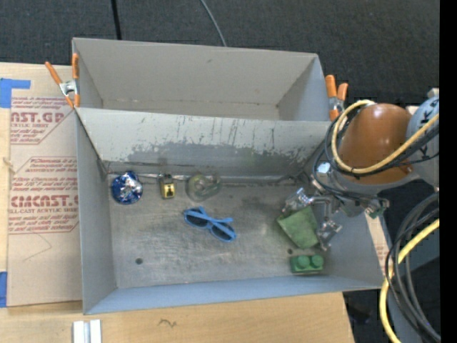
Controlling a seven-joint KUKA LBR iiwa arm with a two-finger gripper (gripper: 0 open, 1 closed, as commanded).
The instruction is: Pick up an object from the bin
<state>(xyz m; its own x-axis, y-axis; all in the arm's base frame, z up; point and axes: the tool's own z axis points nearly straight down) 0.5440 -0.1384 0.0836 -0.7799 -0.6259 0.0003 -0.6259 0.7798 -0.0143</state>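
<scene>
Claw (312, 217) over a flat green pad (298, 229), long axis slanting down-right; whether clamped, cannot tell. Green brick (307, 264) just below, blue sunglasses (211, 224) leftward.

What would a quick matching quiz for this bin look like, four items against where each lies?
1 ball
2 sunglasses
3 brick
4 pad

A front right corner
B far left, at the foot of the back wall
C middle of the floor
D right side, just behind the brick

Pairs: 1-B, 2-C, 3-A, 4-D
</scene>
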